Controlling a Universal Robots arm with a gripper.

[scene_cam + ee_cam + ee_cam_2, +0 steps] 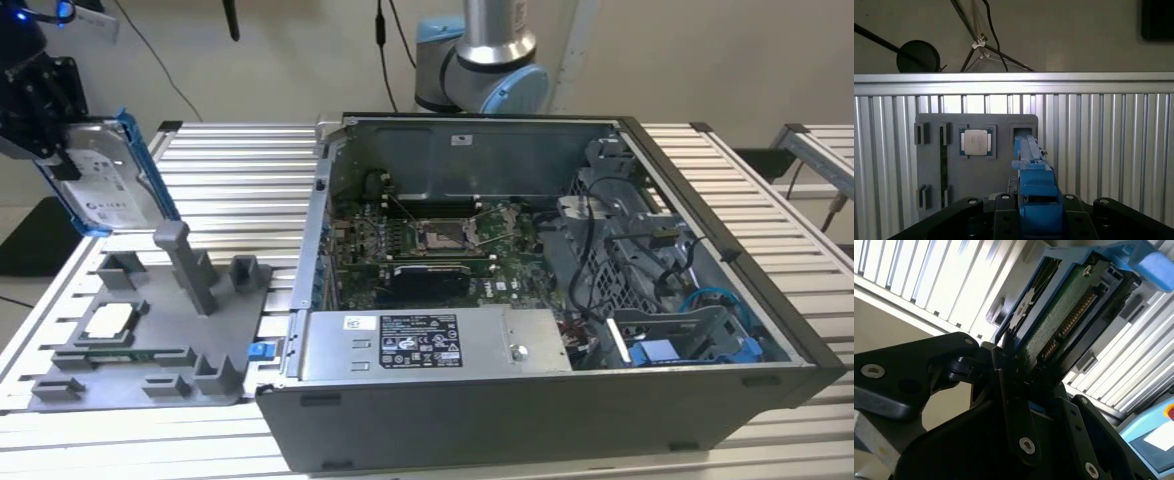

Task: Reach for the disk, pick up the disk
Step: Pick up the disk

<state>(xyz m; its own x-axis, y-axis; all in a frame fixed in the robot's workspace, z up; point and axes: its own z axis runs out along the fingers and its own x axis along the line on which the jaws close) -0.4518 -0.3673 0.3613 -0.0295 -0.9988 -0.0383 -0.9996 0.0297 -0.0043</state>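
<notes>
My jaws pinch the disk [110,185] near its upper end. I hold it upright in the air over the grey holder tray [134,385] on the slatted worktop [247,180], at the exterior view's left, well apart from the open computer case [534,400].

The robot's arm [483,60] stands at the back in the exterior view. It has a shiny silver tube and a round grey and blue joint. The black hand [54,150] is far over at the exterior view's left, up high, and it points down. It is squeezed tight on the disk [107,190], with one side of the hand on each flat face. In the second wrist view the dark fingers [1006,375] press on the disk's end. In the first wrist view the hand's black parts with round bolts sit on both sides of the disk.
</notes>
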